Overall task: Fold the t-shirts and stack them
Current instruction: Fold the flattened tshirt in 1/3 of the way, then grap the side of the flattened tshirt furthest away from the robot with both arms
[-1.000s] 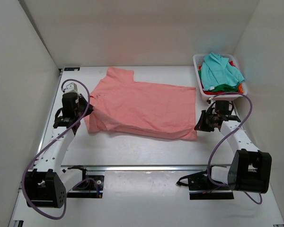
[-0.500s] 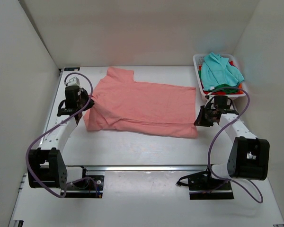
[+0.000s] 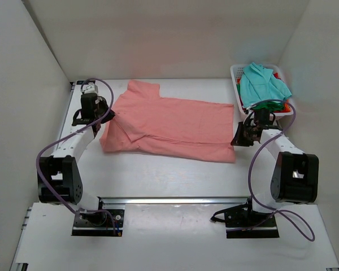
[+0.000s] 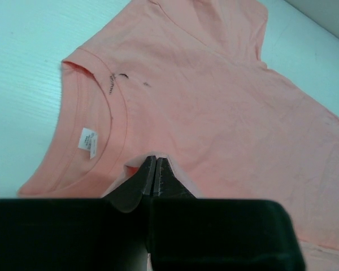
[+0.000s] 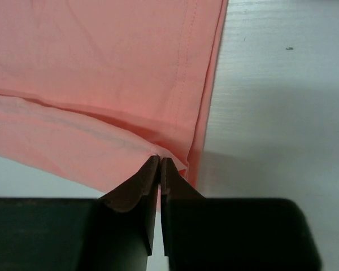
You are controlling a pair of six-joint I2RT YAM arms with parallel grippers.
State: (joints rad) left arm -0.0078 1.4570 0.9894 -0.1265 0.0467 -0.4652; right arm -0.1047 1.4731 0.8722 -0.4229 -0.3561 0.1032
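A salmon-pink t-shirt (image 3: 169,124) lies spread across the table, neck to the left, hem to the right, its near long edge folded up over the body. My left gripper (image 3: 109,118) is shut on a pinch of the shirt's near sleeve, at its end; the shirt (image 4: 226,101) fills the left wrist view, with my left gripper (image 4: 155,160) at its lower middle. My right gripper (image 3: 237,140) is shut on the folded hem corner, which shows in the right wrist view (image 5: 175,164) at my right gripper (image 5: 160,160). A teal t-shirt (image 3: 263,84) lies over green and red ones in the basket.
A white plastic basket (image 3: 236,73) stands at the back right, just behind my right arm. White walls close in the table on the left, back and right. A metal rail (image 3: 175,201) runs across the near side.
Both grippers have moved away from me, carrying the shirt's near edge up over its body. The fold has grown and the shirt looks narrower front to back.
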